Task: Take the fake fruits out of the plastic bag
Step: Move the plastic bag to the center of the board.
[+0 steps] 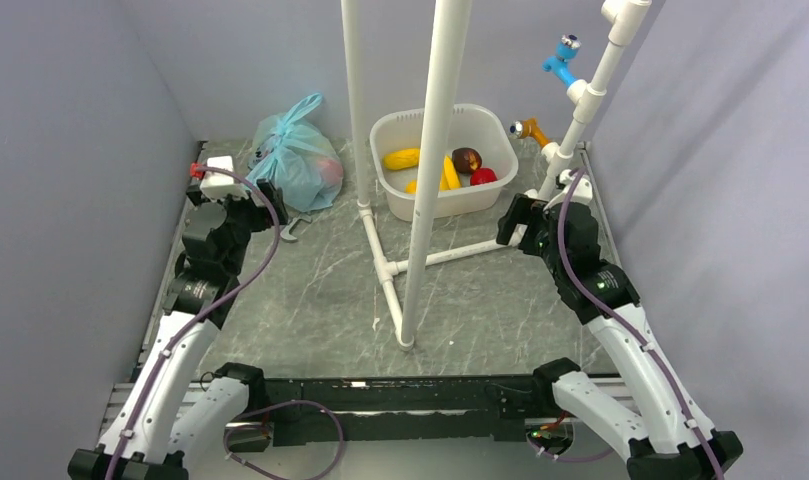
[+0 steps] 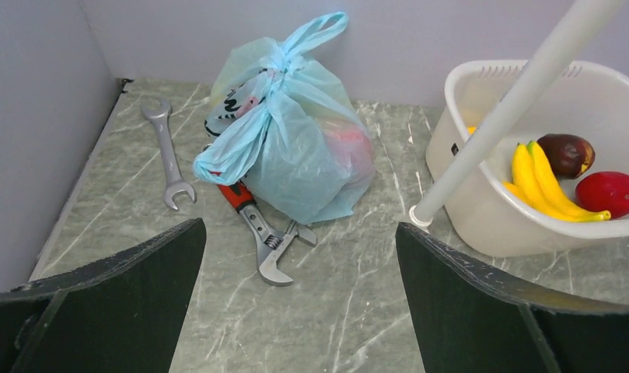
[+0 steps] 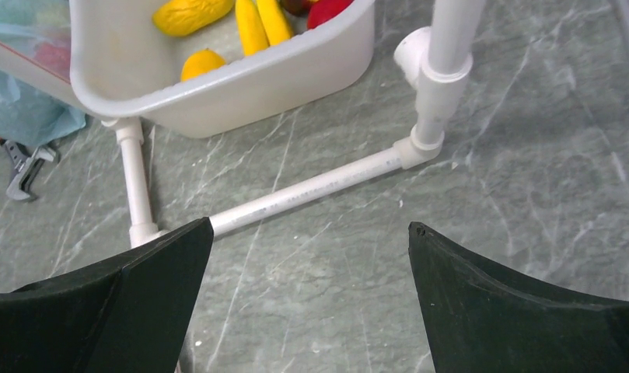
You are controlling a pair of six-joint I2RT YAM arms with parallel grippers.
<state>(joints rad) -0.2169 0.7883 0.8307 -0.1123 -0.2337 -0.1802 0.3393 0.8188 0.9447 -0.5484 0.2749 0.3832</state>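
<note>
Light blue, crinkly translucent plastic bag (image 2: 295, 148) sits knotted at the far left of the grey marbled counter (image 2: 358, 311). We make out a reddish fake fruit (image 2: 350, 151) through its skin — nothing else clearly. A red-handled adjustable wrench (image 2: 266, 242) lies against its near edge, a silver spanner (image 2: 169, 155) just left. To the right, a white plastic tub (image 2: 482, 210) holds yellow bananas (image 2: 540, 183), a dark fruit (image 2: 567, 153) and a red one (image 2: 606, 193) — a white pipe (image 2: 513, 109) slants across it. The left jaws and the right jaws are spread wide, holding nothing.

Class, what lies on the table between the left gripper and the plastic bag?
A red-handled adjustable wrench lies there, its handle end at the plastic bag and its head nearer the left gripper. The left wrist view shows it clearly.
</note>
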